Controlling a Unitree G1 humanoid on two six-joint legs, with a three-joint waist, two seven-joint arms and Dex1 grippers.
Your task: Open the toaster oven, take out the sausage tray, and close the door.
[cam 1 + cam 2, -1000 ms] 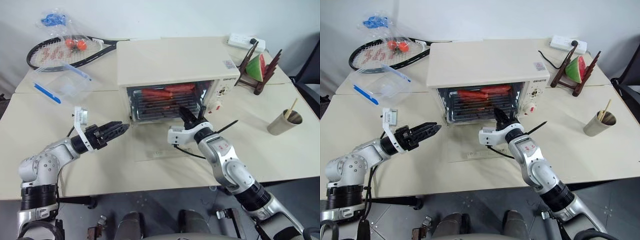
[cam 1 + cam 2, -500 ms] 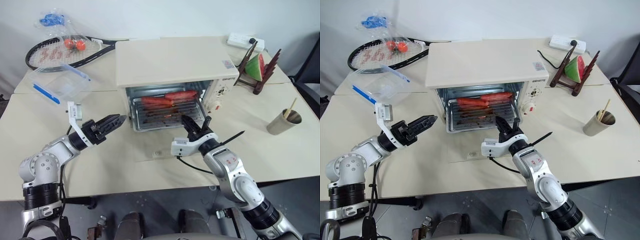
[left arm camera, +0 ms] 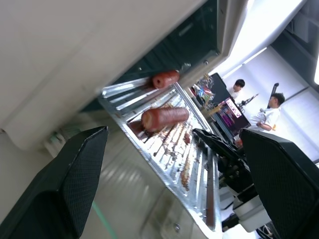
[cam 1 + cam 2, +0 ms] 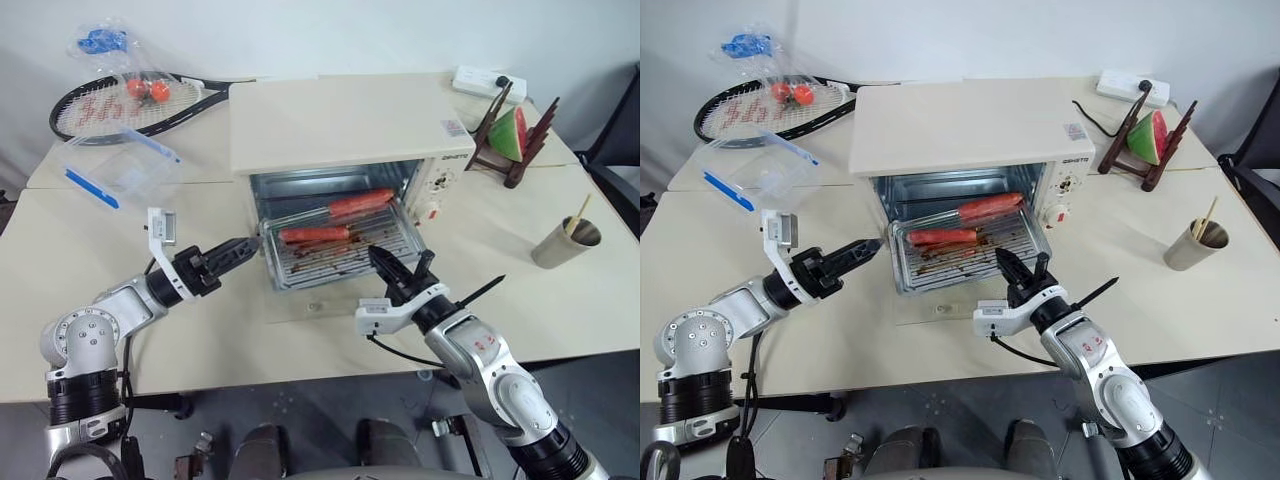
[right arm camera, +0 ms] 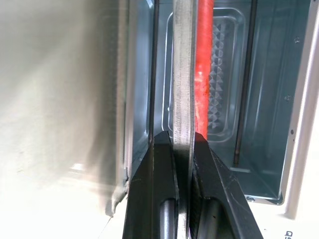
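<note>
Centre of the head views: the cream-white boxy toaster oven (image 4: 345, 125) stands on the pale counter (image 4: 560, 300) with its glass-windowed door (image 4: 335, 300) folded down flat toward the lower edge of the frame. The opening step is done. The shallow silvery metal sausage tray (image 4: 340, 258) is drawn roughly halfway out, its rear part under the oven roof and its front edge over the lowered door. Removal appears under way; setting the tray down and closing the door remain.

The right gripper (image 4: 393, 273), lower centre, is clenched on the tray's front rim, as the right wrist view confirms. The left gripper (image 4: 240, 248), centre left, is spread wide and grasps nothing, its tips just beside the tray's left corner.

The tray's long axis runs left to right across the frame, slightly skewed. The two red sausages (image 4: 338, 220) lie roughly along that axis.
</note>
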